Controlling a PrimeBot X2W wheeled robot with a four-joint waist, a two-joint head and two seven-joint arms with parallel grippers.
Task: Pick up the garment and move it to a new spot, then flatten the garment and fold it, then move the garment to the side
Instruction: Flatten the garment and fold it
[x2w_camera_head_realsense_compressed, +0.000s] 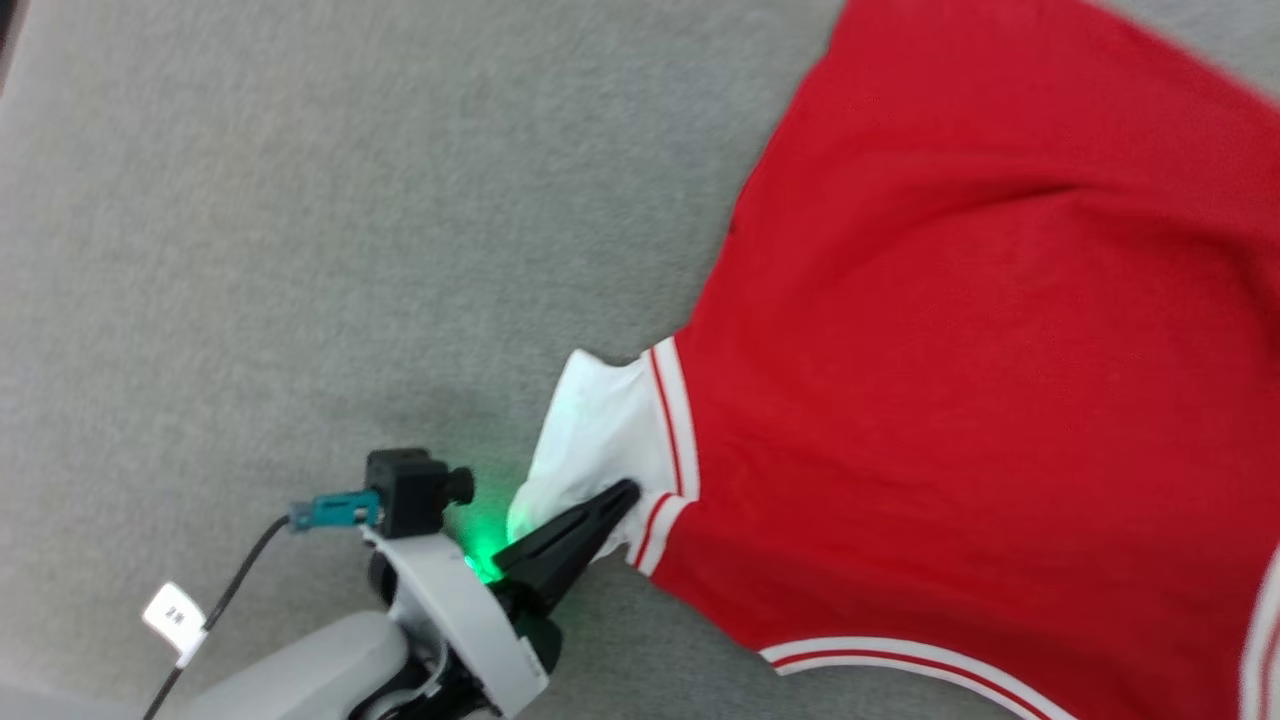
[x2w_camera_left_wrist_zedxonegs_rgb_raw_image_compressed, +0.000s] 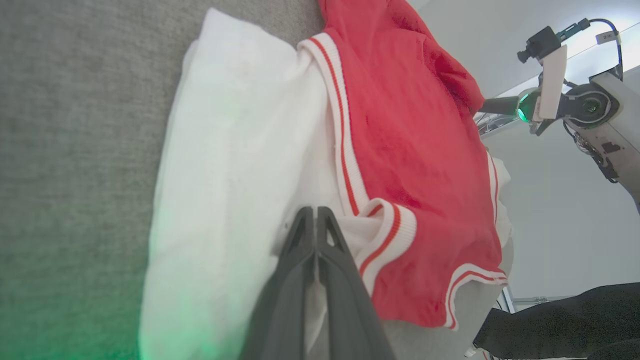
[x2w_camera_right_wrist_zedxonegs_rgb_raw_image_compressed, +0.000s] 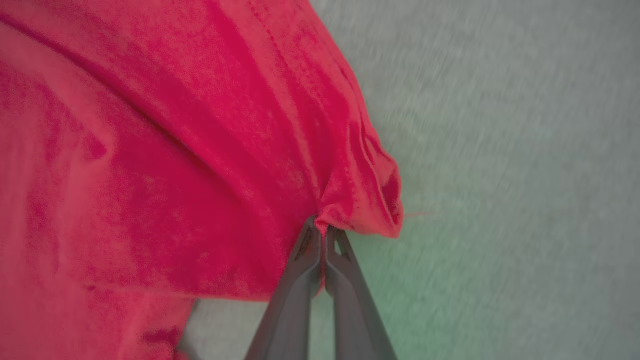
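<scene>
My left fingers (x2w_camera_left_wrist_zedxonegs_rgb_raw_image_compressed: 316, 220) are clamped shut on the white sleeve (x2w_camera_head_realsense_compressed: 600, 430) of the garment (x2w_camera_head_realsense_compressed: 950, 350), and my right fingers (x2w_camera_right_wrist_zedxonegs_rgb_raw_image_compressed: 320, 235) are pinched shut on a bunched red edge. The garment spreads over the counter (x2w_camera_head_realsense_compressed: 300, 200) beyond both tips. I worry either thin pinch slips if I pull too hard.

— Underfoot?
— Flat grey felt-like surface (x2w_camera_head_realsense_compressed: 300, 200), tinged green in one patch.
— Beyond its edge, in the left wrist view?
— Plain pale background (x2w_camera_left_wrist_zedxonegs_rgb_raw_image_compressed: 560, 225); black cloth-like shape (x2w_camera_left_wrist_zedxonegs_rgb_raw_image_compressed: 565, 320) in the lower right corner, too unclear to identify.
</scene>
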